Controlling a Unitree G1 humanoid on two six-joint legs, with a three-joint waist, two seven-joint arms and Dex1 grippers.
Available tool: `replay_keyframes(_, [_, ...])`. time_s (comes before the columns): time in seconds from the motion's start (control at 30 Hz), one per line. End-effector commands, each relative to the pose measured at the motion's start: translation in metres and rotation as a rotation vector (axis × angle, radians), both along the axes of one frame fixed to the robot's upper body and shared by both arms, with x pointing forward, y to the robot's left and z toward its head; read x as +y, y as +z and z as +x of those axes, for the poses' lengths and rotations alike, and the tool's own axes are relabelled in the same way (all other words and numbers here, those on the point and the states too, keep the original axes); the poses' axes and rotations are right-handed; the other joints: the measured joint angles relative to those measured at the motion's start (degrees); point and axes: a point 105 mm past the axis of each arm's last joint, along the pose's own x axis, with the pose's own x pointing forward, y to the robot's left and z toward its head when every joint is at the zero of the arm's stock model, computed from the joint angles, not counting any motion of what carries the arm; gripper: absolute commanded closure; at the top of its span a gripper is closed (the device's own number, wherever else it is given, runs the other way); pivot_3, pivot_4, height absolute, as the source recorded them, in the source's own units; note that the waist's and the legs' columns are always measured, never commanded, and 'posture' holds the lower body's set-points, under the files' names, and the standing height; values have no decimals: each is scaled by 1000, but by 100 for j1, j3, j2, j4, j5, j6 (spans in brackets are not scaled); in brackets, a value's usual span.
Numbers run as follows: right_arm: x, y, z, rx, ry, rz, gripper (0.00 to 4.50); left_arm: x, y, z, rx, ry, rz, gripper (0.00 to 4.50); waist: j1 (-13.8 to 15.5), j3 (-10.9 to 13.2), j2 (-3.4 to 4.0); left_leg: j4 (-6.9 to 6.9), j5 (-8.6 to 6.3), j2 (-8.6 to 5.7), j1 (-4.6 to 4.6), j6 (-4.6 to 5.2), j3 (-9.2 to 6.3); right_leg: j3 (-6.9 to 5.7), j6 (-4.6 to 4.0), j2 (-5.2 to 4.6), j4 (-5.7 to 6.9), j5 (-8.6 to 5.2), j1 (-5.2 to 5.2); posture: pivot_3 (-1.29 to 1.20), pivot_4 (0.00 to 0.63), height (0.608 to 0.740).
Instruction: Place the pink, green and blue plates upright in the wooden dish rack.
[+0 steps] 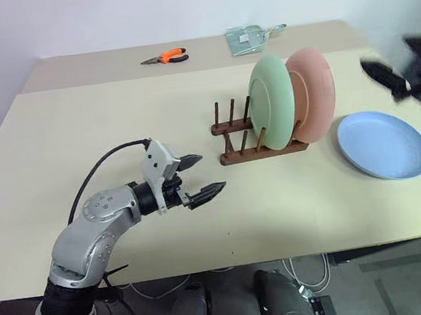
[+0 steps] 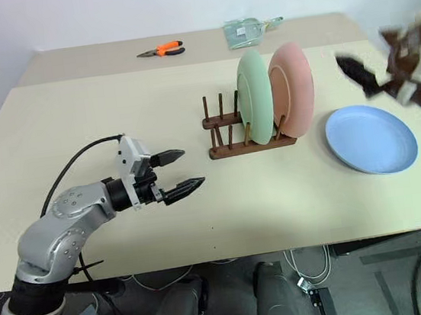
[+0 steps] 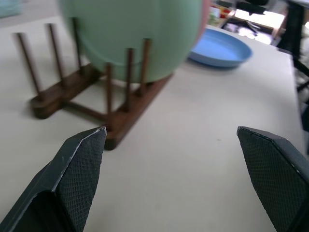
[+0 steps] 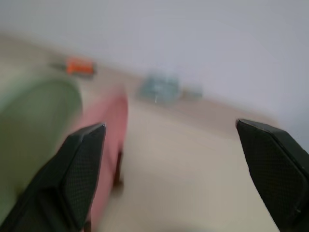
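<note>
Two plates, green plate (image 1: 271,102) and pink plate (image 1: 313,92), upright between wooden dish rack (image 1: 257,132) pegs; blue plate (image 1: 383,144) flat at right. Left gripper (image 1: 201,176) and right gripper (image 4: 174,174) spread, empty.

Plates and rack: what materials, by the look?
Green plate, pink plate and blue plate: likely plastic, matte, with flat uniform pastel colour and no glare. Rack: wood, dark brown, round pegs on two rails, dull finish.
</note>
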Motion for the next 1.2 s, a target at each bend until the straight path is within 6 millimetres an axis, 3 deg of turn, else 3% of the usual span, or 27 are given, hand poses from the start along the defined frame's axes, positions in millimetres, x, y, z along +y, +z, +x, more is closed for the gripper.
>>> replay_keyframes(0.03, [0, -38, -19, 147, 29, -85, 73, -16, 6, -6, -42, -78, -9, 0, 1, -4, 14, 1, 0, -1, -2, 1, 3, 2, 0, -2, -1, 0, -1, 0, 150, 740])
replay_keyframes(0.13, [5, -91, -29, 323, 39, -150, 73, -22, 7, -6, -45, -98, -15, 0, -27, -4, 19, 1, 0, 1, 1, 2, 7, 4, 10, -2, 1, -6, -1, 0, 150, 740])
replay_keyframes(0.23, [-2, -122, -24, 394, -19, -195, 73, -25, 7, -7, -46, -113, -19, 0, -57, -5, 27, 2, 0, 3, 1, 2, 13, 8, 18, -1, 2, -11, 4, 0, 150, 740])
replay_keyframes(0.27, [-7, -131, -19, 404, -51, -209, 304, -26, 7, -8, -46, -116, -19, 0, -52, -5, 26, 2, 0, 2, 1, 2, 16, 9, 17, -1, 2, -10, 6, 0, 150, 740])
replay_keyframes(0.33, [-15, -138, -11, 404, -100, -229, 898, -27, 6, -10, -46, -117, -18, 0, -46, -4, 25, 5, 0, 3, 13, 2, 14, 8, 17, -1, 1, -11, 8, 0, 150, 740])
replay_keyframes(0.57, [-24, -139, 0, 402, -120, -271, 4438, -20, 3, -10, -48, -87, -8, 0, 7, -3, 28, 6, 0, -2, 3, 2, 6, 7, 2, -3, 0, 0, 2, 0, 150, 740])
replay_keyframes(0.63, [-22, -131, 4, 365, -110, -269, 4438, -19, 3, -10, -50, -81, -6, 0, 0, -3, 28, 8, 0, -2, 4, 2, 4, 6, 5, -3, 0, -3, 4, 0, 150, 740])
replay_keyframes(0.73, [-16, -99, 11, 227, -97, -237, 4438, -17, 2, -8, -54, -64, -5, 0, -8, -3, 29, 7, 0, -1, 6, 2, 5, 5, 13, -2, 0, -7, 6, 0, 150, 740])
replay_keyframes(0.83, [-20, -41, 19, 4, -139, -199, 4438, -11, 2, -4, -57, -42, 5, 0, -22, 3, 43, 7, 0, -1, 7, 2, 7, 7, 13, -2, 1, -6, 4, 0, 150, 740])
replay_keyframes(0.93, [-13, 35, 20, -255, -141, -123, 4438, -3, 0, 1, -61, -17, 22, 0, -36, 8, 60, 7, 0, -1, 8, 2, 10, 7, 10, -2, 2, -4, 2, 0, 150, 740])
replay_keyframes(1.0, [10, 88, 12, -429, -22, 26, 4438, 2, 0, 5, -64, -1, 29, 0, -35, 8, 60, 3, 0, 0, 10, 2, 7, 6, 8, 0, 3, -3, 3, 0, 150, 740])
replay_keyframes(1.07, [39, 130, -3, -541, 162, 161, 4438, 6, 0, 8, -68, 17, 31, 0, -42, 8, 61, -1, 0, 3, 10, 2, 4, 5, 2, 3, 2, 1, 0, 0, 150, 740])
replay_keyframes(1.13, [75, 150, -18, -555, 392, 278, 4438, 10, 1, 11, -70, 30, 32, 0, -40, 6, 55, -4, 0, 5, 8, 2, -3, 2, -1, 6, 1, 3, 1, 0, 150, 740])
replay_keyframes(1.2, [111, 157, -32, -520, 611, 363, 4438, 14, 0, 12, -72, 40, 35, 0, -33, 0, 41, -5, 0, 6, 7, 3, -11, -3, -1, 6, 0, 2, 3, 0, 150, 740])
